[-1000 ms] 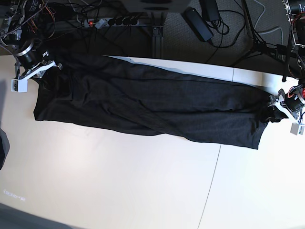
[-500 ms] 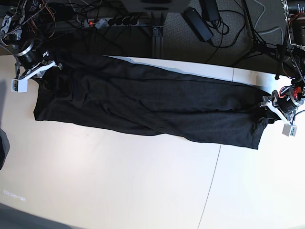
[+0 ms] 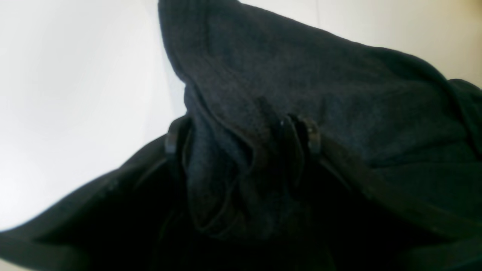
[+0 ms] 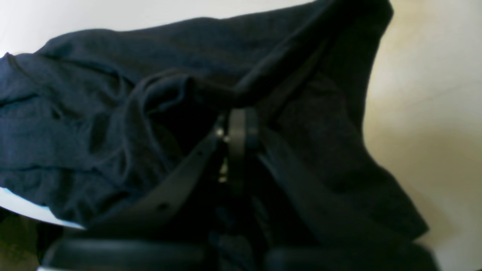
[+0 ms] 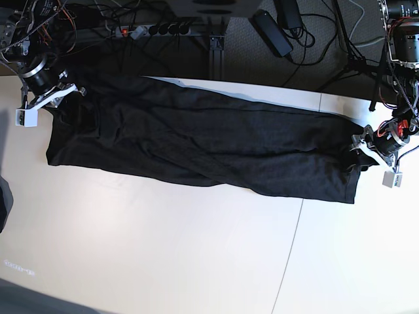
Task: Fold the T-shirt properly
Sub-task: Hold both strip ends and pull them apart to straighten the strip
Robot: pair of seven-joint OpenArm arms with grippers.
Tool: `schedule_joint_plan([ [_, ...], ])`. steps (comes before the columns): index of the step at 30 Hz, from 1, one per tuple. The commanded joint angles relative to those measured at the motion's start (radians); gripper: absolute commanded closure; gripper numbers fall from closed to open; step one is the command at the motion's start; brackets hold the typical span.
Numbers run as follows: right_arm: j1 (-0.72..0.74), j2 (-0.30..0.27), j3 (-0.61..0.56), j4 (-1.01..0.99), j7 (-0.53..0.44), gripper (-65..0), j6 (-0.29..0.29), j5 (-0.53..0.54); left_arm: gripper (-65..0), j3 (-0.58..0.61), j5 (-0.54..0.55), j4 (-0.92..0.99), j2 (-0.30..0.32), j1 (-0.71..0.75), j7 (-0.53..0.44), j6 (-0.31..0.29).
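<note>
End effectors (image 5: 359, 152) on white table (image 5: 163, 248) (cables behind)

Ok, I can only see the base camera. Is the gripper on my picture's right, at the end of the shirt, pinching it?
Observer: Not pinching. In the left wrist view the left gripper has its jaws wide apart, with a bunch of the T-shirt sitting between them.
Operator: And the one at the other end?
Observer: The right wrist view shows the right gripper shut, with a fold of the cloth drawn up to its tips.
</note>
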State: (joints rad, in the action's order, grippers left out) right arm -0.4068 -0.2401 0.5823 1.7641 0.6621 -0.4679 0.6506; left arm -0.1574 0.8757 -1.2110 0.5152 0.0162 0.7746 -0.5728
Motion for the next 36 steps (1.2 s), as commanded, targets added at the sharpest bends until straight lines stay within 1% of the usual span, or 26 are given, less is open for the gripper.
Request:
schedule_joint_plan([
  [1, 0.002, -0.011, 0.006, 0.016, -0.025, 0.0, -0.068, 0.016, -30.3, 0.002, -0.019, -0.005, 0.009, -0.002, 0.048, 0.011],
  [3, 0.002, -0.011, 0.006, 0.016, -0.025, 0.0, -0.068, 0.016, -17.4, 0.002, -0.019, -0.005, 0.009, -0.002, 0.044, 0.011],
  [4, 0.002, -0.011, 0.006, 0.016, -0.025, 0.0, -0.068, 0.016, -12.2, 0.002, -0.019, -0.005, 0.009, -0.002, 0.037, 0.011],
  [7, 0.002, -0.011, 0.006, 0.016, -0.025, 0.0, -0.069, 0.028, 0.0, 0.002, -0.019, -0.005, 0.009, -0.002, 0.012, 0.007],
  [8, 0.002, -0.011, 0.006, 0.016, -0.025, 0.0, -0.069, 0.031, 0.0, 0.002, -0.019, -0.005, 0.009, -0.002, 0.006, -0.003],
  [10, 0.002, -0.011, 0.006, 0.016, -0.025, 0.0, -0.068, 0.031, 0.0, 0.002, -0.019, -0.005, 0.009, -0.002, 0.005, -0.046],
  [12, 0.002, -0.011, 0.006, 0.016, -0.025, 0.0, -0.068, 0.031, 0.0, 0.002, -0.019, -0.005, 0.009, -0.002, 0.003, -0.060],
  [22, 0.002, -0.011, 0.006, 0.016, -0.025, 0.0, -0.068, 0.031, 0.0, 0.002, -0.034, -0.005, 0.012, -0.004, -0.043, -0.060],
  [26, 0.002, -0.012, 0.006, 0.016, -0.026, 0.0, -0.068, 0.032, 0.0, 0.002, -0.088, -0.005, 0.012, -0.018, -0.055, -0.060],
  [28, 0.002, -0.012, 0.006, 0.016, -0.026, 0.0, -0.068, 0.065, 0.0, 0.002, -0.113, -0.005, 0.014, -0.027, -0.076, -0.060],
  [31, 0.004, -0.012, 0.006, 0.021, -0.026, 0.0, -0.068, 0.121, 0.0, 0.002, -0.142, -0.003, 0.016, -0.051, -0.081, -0.060],
  [36, 0.050, -0.011, 0.009, 0.030, -0.024, 0.0, -0.069, 0.128, 0.0, 0.002, -0.161, 0.041, 0.026, -0.108, -0.084, -0.060],
])
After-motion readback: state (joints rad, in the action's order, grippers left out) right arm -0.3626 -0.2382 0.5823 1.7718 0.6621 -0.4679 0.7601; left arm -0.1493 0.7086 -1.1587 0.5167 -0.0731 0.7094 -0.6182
